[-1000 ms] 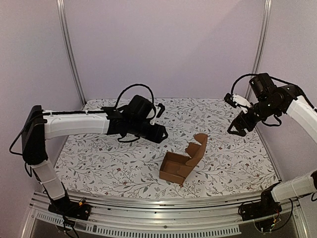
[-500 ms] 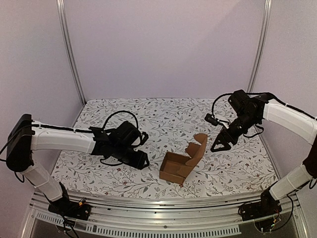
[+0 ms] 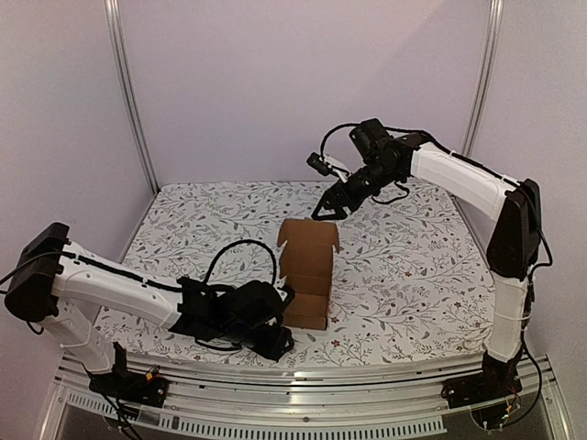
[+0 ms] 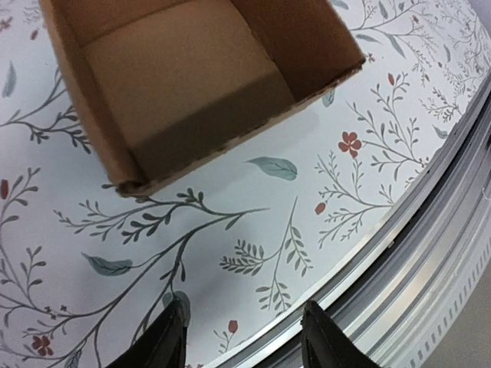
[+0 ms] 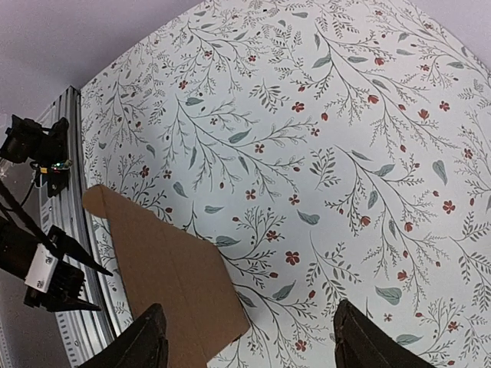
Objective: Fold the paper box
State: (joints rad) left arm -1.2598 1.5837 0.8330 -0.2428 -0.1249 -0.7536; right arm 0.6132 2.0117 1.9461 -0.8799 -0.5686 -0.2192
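Left wrist: paper box (image 4: 192,84) beyond fingers (image 4: 166,342)

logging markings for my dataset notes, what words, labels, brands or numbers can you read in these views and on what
No text can be read in any view.
The box: plain brown cardboard, no print inside or out.
The cloth on the table: only leaves and flowers.
The left arm and right arm: no label that can be made out.
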